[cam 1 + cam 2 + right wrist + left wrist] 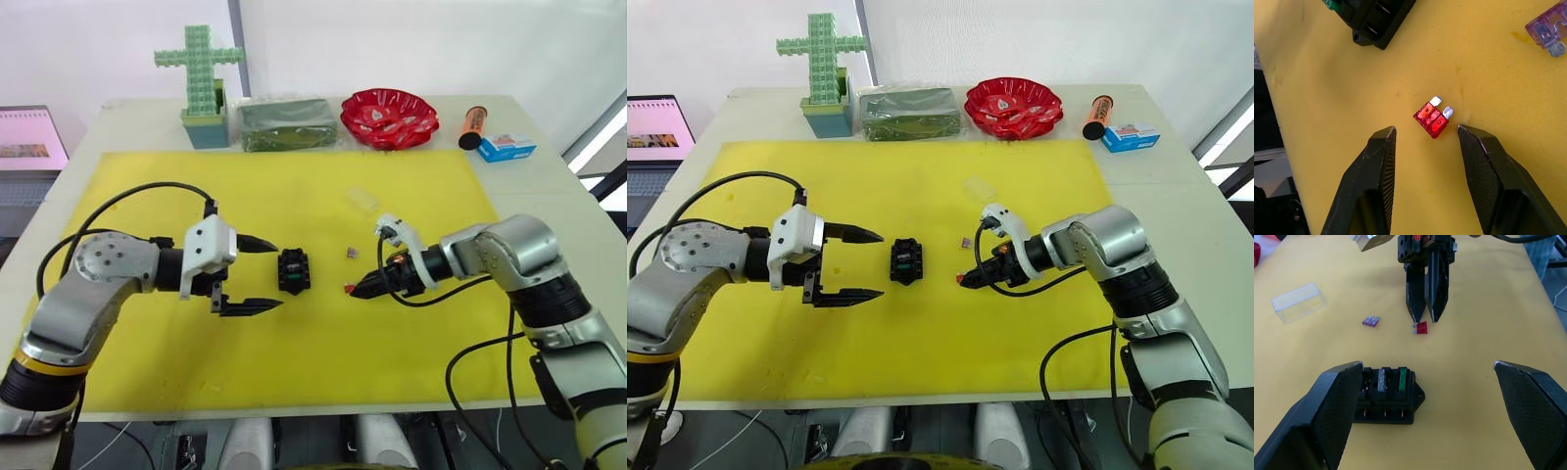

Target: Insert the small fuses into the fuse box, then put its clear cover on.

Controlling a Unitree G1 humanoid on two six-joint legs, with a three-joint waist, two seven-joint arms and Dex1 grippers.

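R gripper part open, tips low over yellow mat, red fuse lying flat just ahead of the gap, not gripped. L gripper wide open, empty, at 9 o'clock of fuse box. Box mid-mat, green fuse and a grey one seated. Mauve fuse loose at 2 o'clock of box; clear cover further out, 1 o'clock.

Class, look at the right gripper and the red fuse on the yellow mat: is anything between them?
No. The right gripper is open just short of the red fuse, with bare yellow mat between. The purple fuse and fuse box lie off to the sides.
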